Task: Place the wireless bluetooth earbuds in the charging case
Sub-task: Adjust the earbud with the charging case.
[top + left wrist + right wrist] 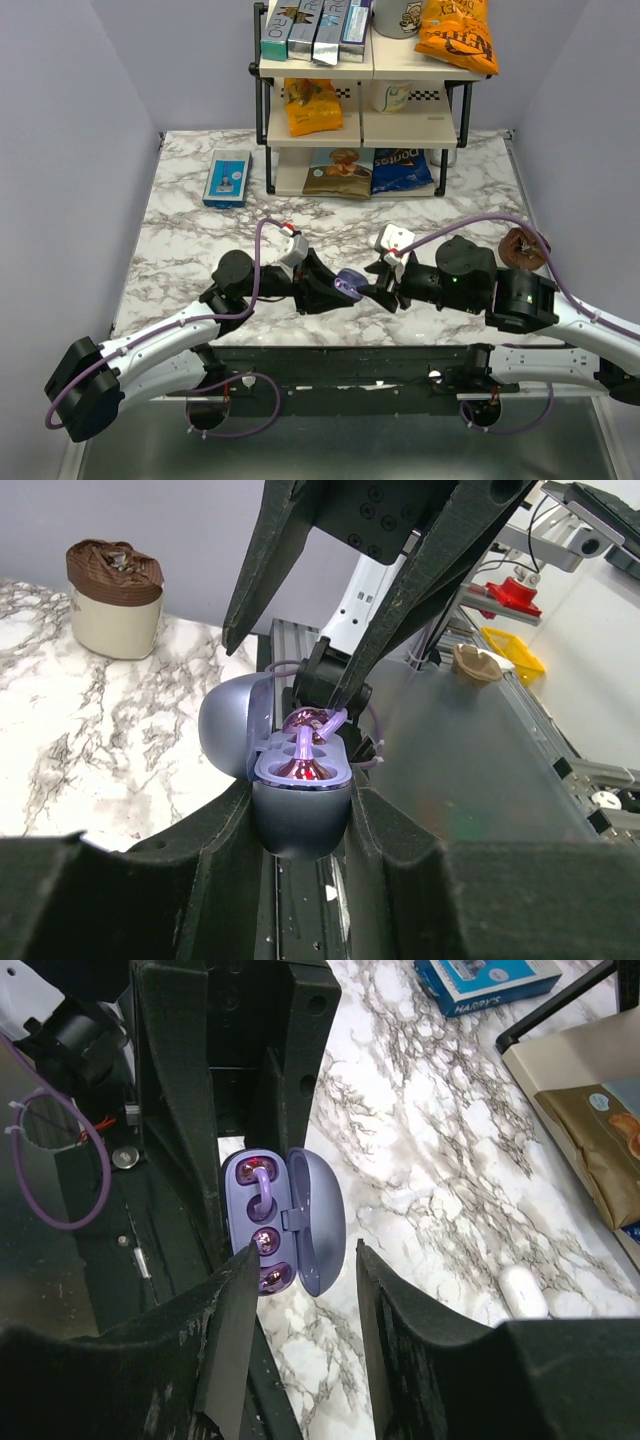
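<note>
Lavender: you had one case (pixel 310 1220), lid up, clamped in your left gripper (pixel 300 825); your right gripper (pixel 303 1255) stood half-spread, holding nothing. The earbuds (pixel 305 750) inside couldn't be counted.

Your left arm (pixel 160 345) and right arm (pixel 575 320): white links, black joints, purple cable (pixel 259 255) loops, matte black fingers (pixel 230 1340).

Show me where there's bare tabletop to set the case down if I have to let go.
Widest bare marble is left, between the blue box and the left arm. A smaller patch lies right, between the shelf rack and the brown-topped jar. Crowded: front centre, where the left gripper holds the charging case and the right gripper faces it.
</note>
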Tool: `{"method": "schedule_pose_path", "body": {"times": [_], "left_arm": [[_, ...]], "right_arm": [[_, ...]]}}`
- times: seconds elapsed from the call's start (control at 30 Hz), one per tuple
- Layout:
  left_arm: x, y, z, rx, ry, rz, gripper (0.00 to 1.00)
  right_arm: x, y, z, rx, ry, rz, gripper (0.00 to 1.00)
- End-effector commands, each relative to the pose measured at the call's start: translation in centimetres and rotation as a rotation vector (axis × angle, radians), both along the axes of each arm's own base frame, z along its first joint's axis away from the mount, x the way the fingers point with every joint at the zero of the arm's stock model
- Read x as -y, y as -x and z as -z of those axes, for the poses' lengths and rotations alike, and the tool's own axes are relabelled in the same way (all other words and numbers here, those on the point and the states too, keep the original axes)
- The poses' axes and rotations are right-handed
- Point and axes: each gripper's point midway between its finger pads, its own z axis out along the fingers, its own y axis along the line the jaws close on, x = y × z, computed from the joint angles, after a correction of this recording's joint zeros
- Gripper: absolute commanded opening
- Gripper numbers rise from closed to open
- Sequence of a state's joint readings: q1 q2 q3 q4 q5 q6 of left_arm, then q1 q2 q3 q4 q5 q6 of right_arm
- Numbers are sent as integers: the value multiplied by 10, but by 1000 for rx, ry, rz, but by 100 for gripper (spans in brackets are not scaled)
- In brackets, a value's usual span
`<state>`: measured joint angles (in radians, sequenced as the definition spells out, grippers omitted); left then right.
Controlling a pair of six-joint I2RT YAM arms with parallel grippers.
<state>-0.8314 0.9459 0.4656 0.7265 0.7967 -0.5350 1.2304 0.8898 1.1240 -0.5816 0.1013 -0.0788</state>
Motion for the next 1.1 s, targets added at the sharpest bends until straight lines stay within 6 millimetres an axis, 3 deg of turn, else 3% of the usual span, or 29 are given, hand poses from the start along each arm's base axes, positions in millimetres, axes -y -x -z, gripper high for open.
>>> {"method": "schedule_pose_path", "body": {"times": [0.0,0.13,0.23,0.33,0.47,0.57,1.07], "left_arm": [[-2,1,-16,60,53,-10,0],[-1,-4,-13,53,44,-38,0],[0,-9,-14,43,37,-63,0],[1,-14,-17,34,29,-81,0],[1,-13,-22,35,37,-77,0],[0,-12,-23,35,39,-78,0],[-2,-8,-24,44,52,-67,0]], "right_arm": [[9,-1,-5,5,-13,29,54],[9,8,-21,10,-73,-21,55],[7,14,-17,0,-58,-56,53],[6,20,-17,-8,-67,-90,43],[1,26,-11,-31,-51,-125,20],[0,25,-7,-38,-36,-123,13],[-5,13,14,-48,51,-71,8]]}}
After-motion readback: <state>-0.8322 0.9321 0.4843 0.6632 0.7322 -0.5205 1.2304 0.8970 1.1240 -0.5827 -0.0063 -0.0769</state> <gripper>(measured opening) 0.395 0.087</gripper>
